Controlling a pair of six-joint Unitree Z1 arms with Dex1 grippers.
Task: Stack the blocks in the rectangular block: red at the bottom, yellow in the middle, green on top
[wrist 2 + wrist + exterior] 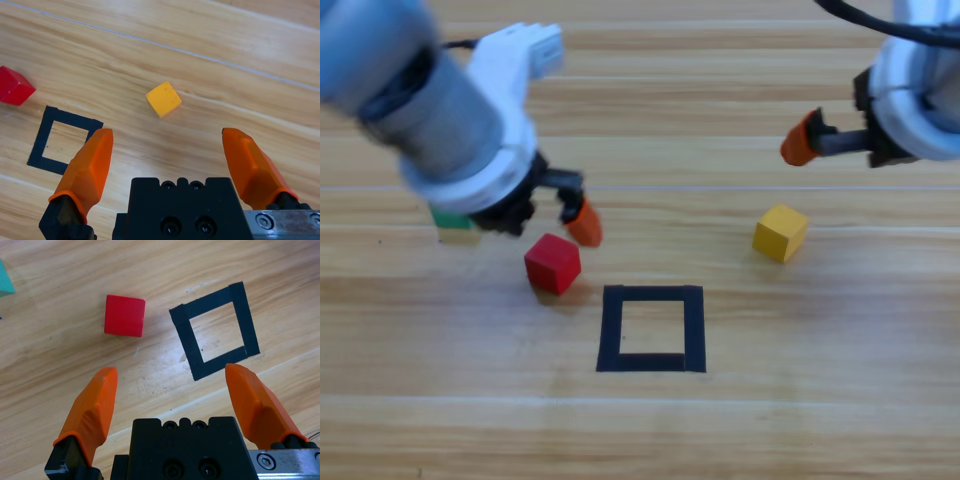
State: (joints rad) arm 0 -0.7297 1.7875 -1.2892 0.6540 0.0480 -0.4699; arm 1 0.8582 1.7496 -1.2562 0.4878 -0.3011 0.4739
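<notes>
While the left arm leans in from the table's ten o'clock corner, its left gripper [560, 215] hangs above the wood just at eleven o'clock of the red cube [553, 264], with only one orange tip plain in the high view. Seen from the left wrist, the left gripper [170, 382] has its jaws spread wide and holds nothing; the red cube [125, 315] lies ahead at eleven o'clock of the gap between them, apart from both fingers.

At nine o'clock of that gripper a sliver of the green cube [451, 218] peeps out from under the arm's body; the left wrist view catches only its corner [5, 281] at the picture's edge.

Just at four o'clock of the red cube lies the black tape rectangle [611, 330], flat on the table [800, 420], with bare wood inside it and none of the cubes within it. It is near the red cube but not touching it.

Well off at two o'clock of the rectangle sits the yellow cube [780, 233], alone on the wood.

At one o'clock of the yellow cube, the right gripper [805, 140] hovers clear of it, coming in from the table's two o'clock corner. From the right wrist, the right gripper [167, 142] is spread wide and empty, with the yellow cube [163, 99] ahead of the gap.
</notes>
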